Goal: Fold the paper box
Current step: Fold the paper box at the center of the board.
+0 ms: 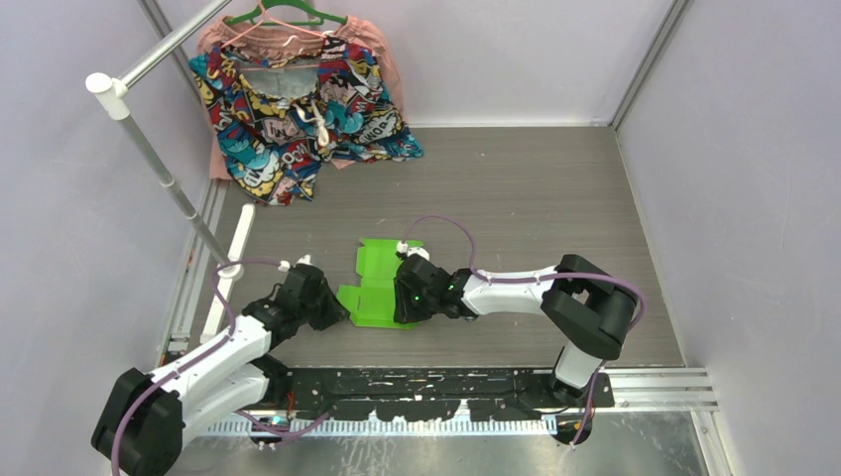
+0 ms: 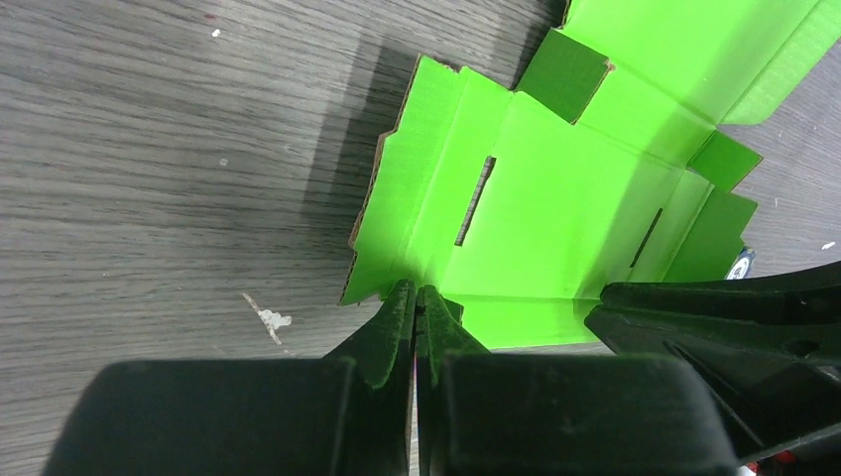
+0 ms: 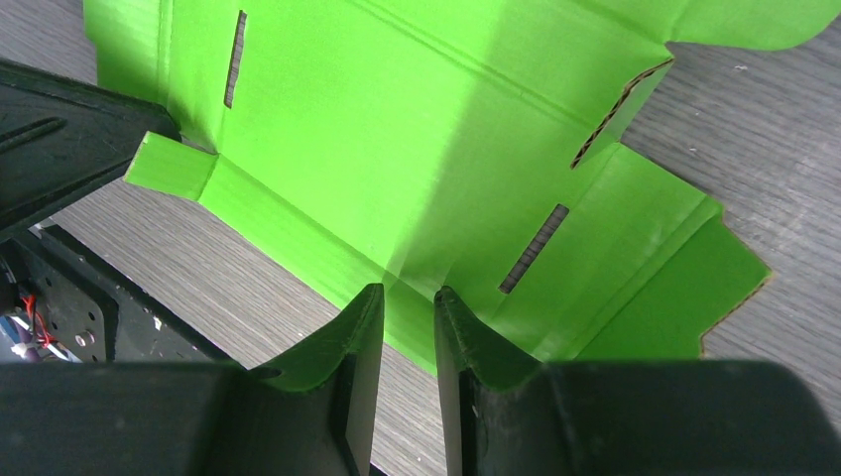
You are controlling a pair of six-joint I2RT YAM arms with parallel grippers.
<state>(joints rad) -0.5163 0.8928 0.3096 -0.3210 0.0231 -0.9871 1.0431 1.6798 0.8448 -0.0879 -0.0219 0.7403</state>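
Lab test cell: plain panel walls (image 1: 516,59), alu frame rails (image 1: 660,389).

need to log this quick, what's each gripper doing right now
left gripper: shut at the paper box edge, pinch unclear
right gripper: jaws partly open over its edge, nothing clearly held

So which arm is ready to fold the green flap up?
Probably left: the left hand is shut on the near edge of the paper box, seemingly pinching it. The right hand straddles the edge, open.
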